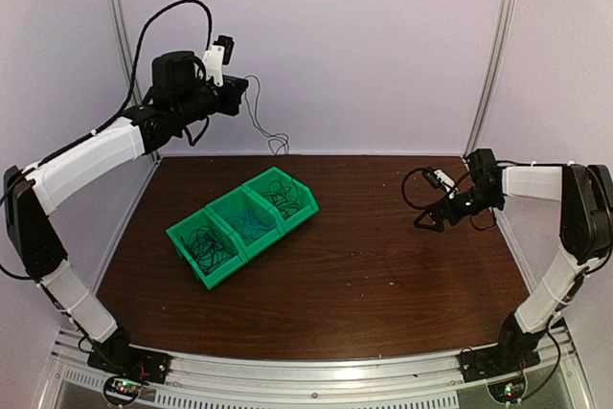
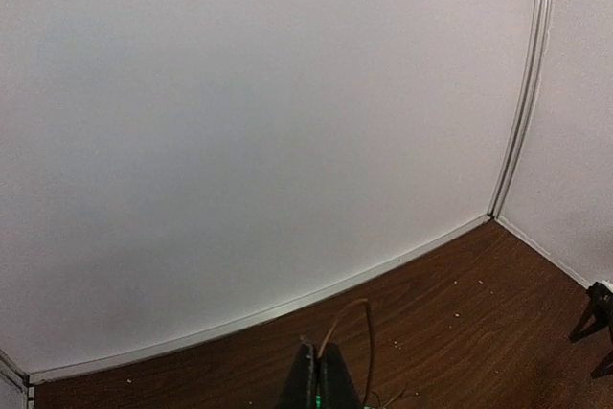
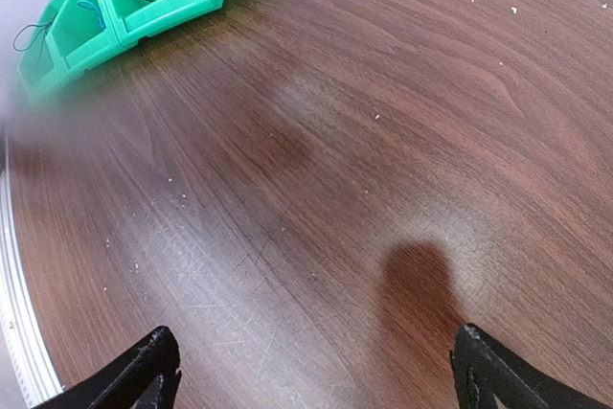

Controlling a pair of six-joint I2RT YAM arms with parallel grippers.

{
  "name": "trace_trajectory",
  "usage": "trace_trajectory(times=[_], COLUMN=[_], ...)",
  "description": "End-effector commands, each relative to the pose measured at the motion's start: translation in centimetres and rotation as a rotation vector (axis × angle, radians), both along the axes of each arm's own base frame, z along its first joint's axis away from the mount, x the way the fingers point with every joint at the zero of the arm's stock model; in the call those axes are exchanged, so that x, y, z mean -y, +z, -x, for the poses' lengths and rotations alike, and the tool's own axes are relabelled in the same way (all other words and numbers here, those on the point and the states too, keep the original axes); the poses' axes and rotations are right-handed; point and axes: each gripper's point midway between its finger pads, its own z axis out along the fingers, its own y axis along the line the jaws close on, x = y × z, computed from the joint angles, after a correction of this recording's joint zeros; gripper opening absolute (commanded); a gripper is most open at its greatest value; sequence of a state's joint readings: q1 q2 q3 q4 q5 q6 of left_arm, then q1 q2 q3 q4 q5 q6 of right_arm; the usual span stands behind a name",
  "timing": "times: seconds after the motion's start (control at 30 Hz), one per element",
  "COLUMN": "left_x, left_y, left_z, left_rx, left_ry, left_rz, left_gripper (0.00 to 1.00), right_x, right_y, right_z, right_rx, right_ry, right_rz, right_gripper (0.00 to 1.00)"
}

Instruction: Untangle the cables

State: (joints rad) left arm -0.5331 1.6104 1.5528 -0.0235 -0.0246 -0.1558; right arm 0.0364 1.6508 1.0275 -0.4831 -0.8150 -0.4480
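Closest to the lens, the silver metal rail (image 1: 316, 385) carries both arm bases along the bottom edge. Above it spreads the dark brown wooden tabletop (image 1: 383, 284), with the green plastic three-compartment bin (image 1: 271, 244) left of centre. The thin black and blue cables (image 1: 251, 224) lie tangled inside its compartments. The left gripper (image 1: 239, 88) is raised at the upper left (well above the table), fingers pressed together on one thin loose cable (image 1: 278, 146) that dangles toward the back edge. The right gripper (image 1: 428, 220), at mid-right, hovers low, fingers spread wide, holding nothing.
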Motion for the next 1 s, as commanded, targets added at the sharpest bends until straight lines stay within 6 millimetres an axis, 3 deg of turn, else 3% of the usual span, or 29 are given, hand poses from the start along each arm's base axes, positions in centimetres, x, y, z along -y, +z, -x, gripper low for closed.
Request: trace_trajectory(times=[0.0, 0.13, 0.43, 0.6, 0.73, 0.97], left_x=[-1.6, -1.8, -0.2, -0.2, -1.7, -6.7], left_y=[0.3, -2.6, -9.2, -11.1, -11.2, -15.1], left_z=[-0.3, -1.3, -2.7, -2.9, -2.6, -1.8], left_rx=[0.017, -0.038, -0.154, -0.190, -0.193, -0.314], left_ry=[0.048, 0.059, 0.022, 0.028, 0.081, 0.167], left_rz=[0.023, -0.008, -0.031, -0.038, -0.084, -0.171], left_gripper=[0.00, 0.00, 0.00, 0.00, 0.00, 0.00], right_x=[0.0, 0.0, 0.0, 0.0, 0.0, -0.1], right_y=[-0.1, 0.0, 0.0, 0.0, -0.1, 0.0], right_z=[0.3, 0.3, 0.3, 0.4, 0.4, 0.4], right_rx=[-0.008, -0.007, -0.007, -0.007, -0.010, -0.009], right_ry=[0.013, 0.013, 0.013, 0.013, 0.015, 0.020], right_rz=[-0.011, -0.011, -0.009, -0.007, -0.009, -0.014], right_gripper=[1.00, 1.00, 1.00, 1.00, 1.00, 1.00])
